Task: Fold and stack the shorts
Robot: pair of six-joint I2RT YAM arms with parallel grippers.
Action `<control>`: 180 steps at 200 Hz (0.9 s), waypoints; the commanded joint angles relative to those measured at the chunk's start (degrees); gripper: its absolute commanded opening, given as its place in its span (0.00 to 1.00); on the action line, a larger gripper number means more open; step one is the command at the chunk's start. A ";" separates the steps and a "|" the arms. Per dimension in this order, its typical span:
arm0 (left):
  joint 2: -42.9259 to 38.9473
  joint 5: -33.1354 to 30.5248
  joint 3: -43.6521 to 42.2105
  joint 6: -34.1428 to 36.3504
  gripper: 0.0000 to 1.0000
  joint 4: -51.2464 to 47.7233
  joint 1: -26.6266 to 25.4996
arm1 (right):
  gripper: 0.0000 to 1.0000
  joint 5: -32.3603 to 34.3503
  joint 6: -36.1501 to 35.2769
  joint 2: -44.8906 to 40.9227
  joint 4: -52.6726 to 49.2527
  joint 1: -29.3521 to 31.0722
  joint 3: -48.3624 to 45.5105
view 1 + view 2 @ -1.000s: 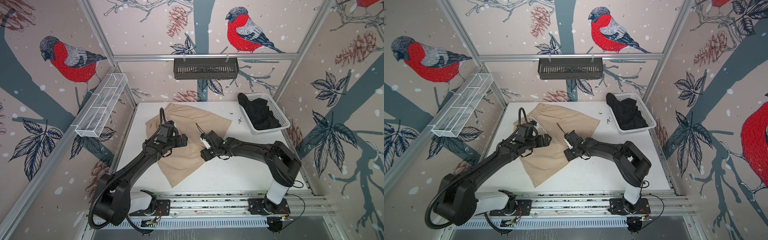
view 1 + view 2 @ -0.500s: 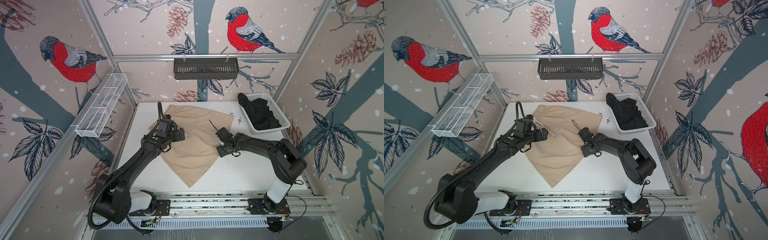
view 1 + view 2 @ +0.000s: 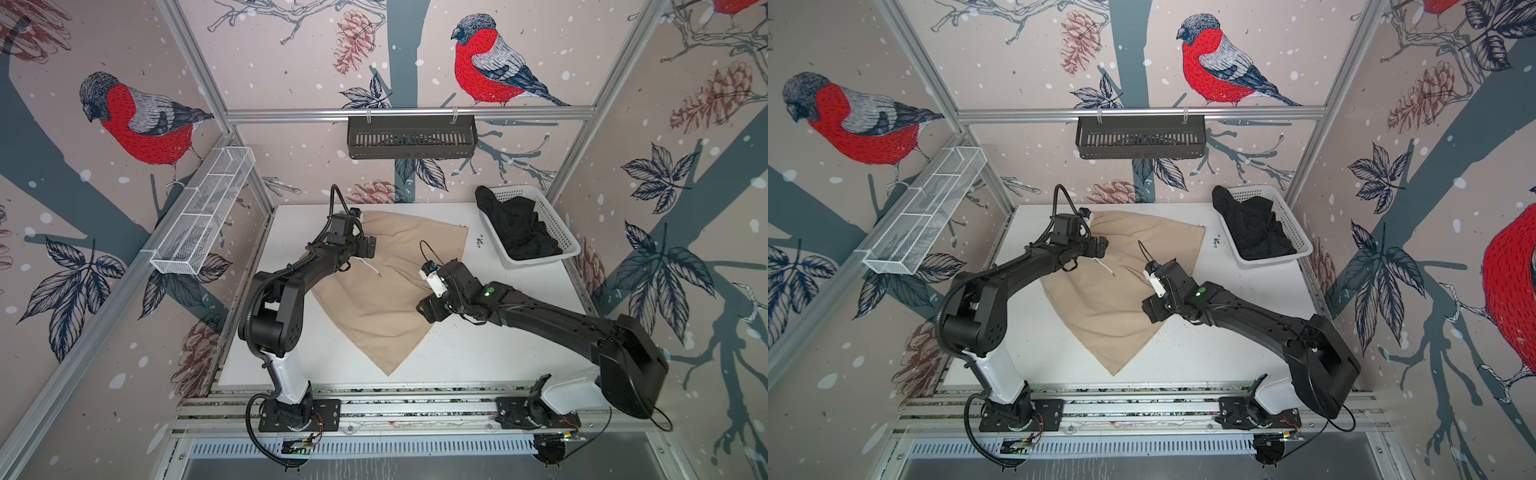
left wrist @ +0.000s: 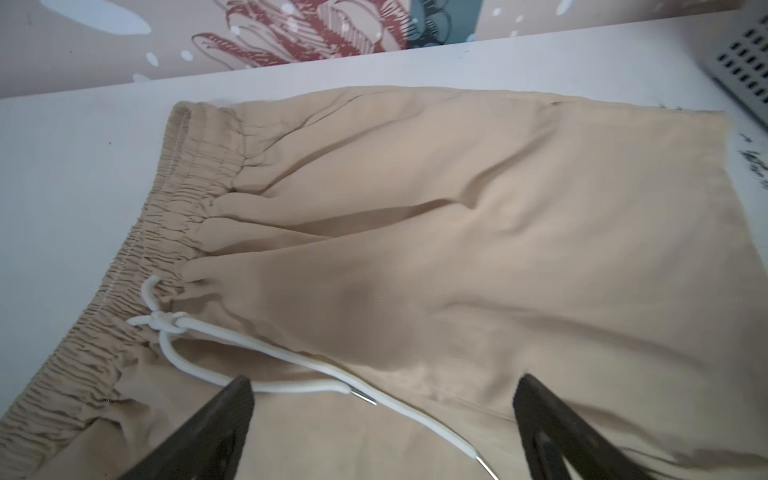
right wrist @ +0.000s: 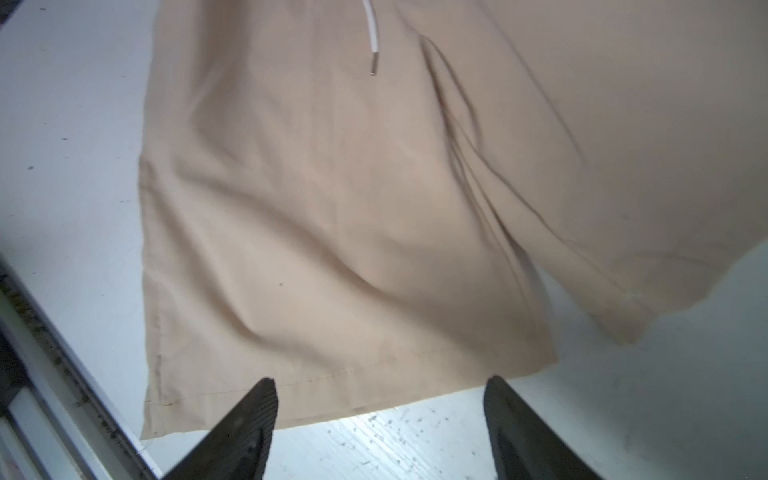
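The beige shorts (image 3: 386, 299) (image 3: 1113, 307) lie spread on the white table, with the gathered waistband toward the back left and one hem corner pointing at the front rail. Their white drawstring (image 4: 174, 326) (image 5: 374, 41) trails over the cloth. My left gripper (image 3: 370, 248) (image 3: 1102, 245) (image 4: 383, 380) hovers open over the cloth beside the waistband, holding nothing. My right gripper (image 3: 424, 309) (image 3: 1148, 309) (image 5: 381, 379) stands open at the shorts' right hem, and the hem edge lies just ahead of its fingertips. The black shorts (image 3: 519, 228) (image 3: 1254, 230) sit crumpled in the basket.
The white perforated basket (image 3: 544, 258) stands at the back right corner of the table (image 3: 498, 357). A black rack (image 3: 411, 137) hangs on the back wall and a white wire shelf (image 3: 203, 216) on the left wall. The metal rail (image 3: 415, 403) runs along the front.
The beige shorts have slid a little to the right and lie flatter. My left gripper has moved toward the back. My right gripper went right, then came back to the hem.
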 commanded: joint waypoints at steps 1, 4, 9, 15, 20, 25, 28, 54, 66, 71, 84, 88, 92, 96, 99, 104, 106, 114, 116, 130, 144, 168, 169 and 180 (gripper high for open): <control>4.76 10.61 5.21 2.65 0.98 4.70 3.19 | 0.79 -3.40 4.48 -0.95 9.10 1.44 -3.76; 5.61 11.48 6.05 2.64 0.98 4.62 3.54 | 0.79 -3.52 4.94 -0.90 9.78 1.76 -4.27; 7.18 12.56 7.57 2.68 0.98 4.52 4.01 | 0.79 -3.44 5.47 -0.83 10.74 2.17 -5.04; 9.00 13.70 9.35 2.94 0.98 4.14 4.41 | 0.79 -3.16 5.98 -0.57 11.57 2.77 -5.82; 10.50 14.30 11.05 3.19 0.98 3.27 4.64 | 0.79 -2.93 6.15 -0.13 11.94 3.38 -6.27; 11.98 14.89 12.77 3.41 0.98 2.20 4.79 | 0.79 -2.50 6.11 0.50 12.01 4.04 -6.45; 12.96 15.16 13.86 3.46 0.98 1.56 4.87 | 0.79 -2.20 5.97 0.93 11.89 4.46 -6.46; 20.26 17.07 22.57 4.23 0.98 -4.56 5.33 | 0.79 -0.05 4.84 5.90 10.56 8.17 -4.99; 22.74 15.64 25.61 4.30 0.98 -6.76 5.33 | 0.79 0.29 4.73 8.28 10.23 9.49 -4.01; 23.62 14.26 26.60 3.99 0.98 -7.61 5.39 | 0.79 0.27 4.79 9.23 10.24 9.76 -3.69; 26.12 10.71 29.84 2.63 0.98 -11.27 5.87 | 0.79 0.68 5.71 11.85 9.16 9.87 -2.52; 27.02 9.43 31.24 1.57 0.98 -12.96 6.13 | 0.79 0.92 5.96 12.72 8.47 9.69 -2.07; 27.82 8.33 32.82 0.52 0.98 -15.02 6.43 | 0.79 0.98 6.17 13.51 7.98 9.44 -1.60; 28.63 7.95 34.33 -0.09 0.98 -17.00 6.98 | 0.79 1.01 6.33 14.24 7.38 9.08 -1.34; 29.11 7.85 35.04 -0.67 0.98 -17.89 7.38 | 0.79 0.99 6.46 14.69 7.07 8.81 -1.24; 29.67 7.62 35.65 -1.66 0.98 -18.72 8.01 | 0.79 0.84 6.62 15.29 6.73 8.33 -1.12; 29.82 7.57 35.81 -1.94 0.98 -18.99 8.24 | 0.80 0.76 6.74 15.53 6.58 8.07 -1.04; 29.94 7.08 35.77 -2.80 0.98 -19.95 9.24 | 0.80 0.43 6.98 16.21 6.07 7.07 -1.17; 29.88 6.87 35.58 -2.95 0.98 -20.00 9.49 | 0.80 0.35 6.99 16.29 6.00 6.77 -1.19; 28.72 4.66 33.63 -4.23 0.98 -20.18 10.61 | 0.80 0.27 6.82 16.55 5.17 4.75 -1.58; 26.85 2.81 31.00 -5.70 0.98 -20.02 11.74 | 0.81 0.94 7.17 16.57 3.78 1.90 -1.86; 22.84 4.56 25.08 -9.27 0.98 -17.64 13.92 | 0.81 0.95 7.55 15.66 2.90 -4.11 -2.67; 22.62 4.65 24.83 -9.41 0.98 -17.37 14.02 | 0.81 1.00 7.53 15.61 2.90 -4.24 -2.68; 20.35 5.32 21.73 -10.29 0.98 -15.44 14.69 | 0.82 1.07 6.88 14.89 2.44 -6.58 -2.66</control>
